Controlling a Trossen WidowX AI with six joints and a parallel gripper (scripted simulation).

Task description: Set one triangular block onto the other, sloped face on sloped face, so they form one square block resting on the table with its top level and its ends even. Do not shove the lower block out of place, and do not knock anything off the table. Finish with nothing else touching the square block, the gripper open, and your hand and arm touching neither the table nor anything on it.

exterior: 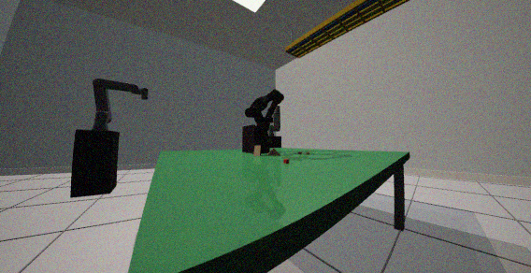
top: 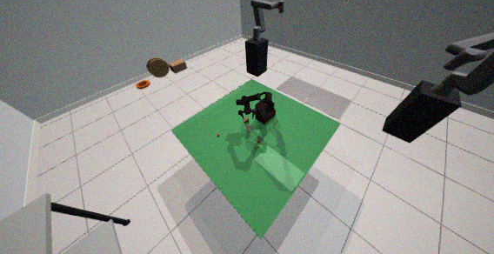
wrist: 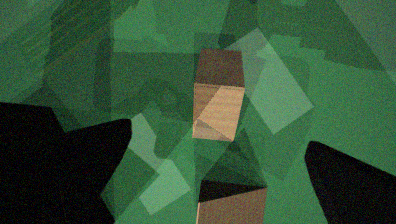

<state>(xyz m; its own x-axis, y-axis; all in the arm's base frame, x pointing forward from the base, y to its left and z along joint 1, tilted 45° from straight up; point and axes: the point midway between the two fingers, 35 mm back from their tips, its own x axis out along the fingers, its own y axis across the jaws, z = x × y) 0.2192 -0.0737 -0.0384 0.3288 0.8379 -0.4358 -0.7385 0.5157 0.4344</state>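
Two dark fingers fill the lower corners of the wrist view, spread wide with nothing between them; the gripper (wrist: 210, 200) hangs open above the green table (wrist: 340, 105). At the bottom edge of that view, between the fingers, lies the nearer triangular block (wrist: 232, 207), tan with a dark face on its far side, only partly in frame. Just beyond it, apart from it, lies the farther triangular block (wrist: 218, 95), its tan faces toward the camera and a brown face behind; pale and dark patches of light and shadow cross the table around both. In the exterior view the table's near corner fills the foreground, a small red cube (exterior: 286, 161) sits further in, and the arm (exterior: 264, 114) bends down over a tan block (exterior: 257, 150) at the far side. From the top view the arm (top: 257, 106) stands toward the table's far corner, with tiny red and orange pieces (top: 258, 142) nearby. Farther off, on the tiled floor, a black pedestal (top: 257, 56) carries another arm.
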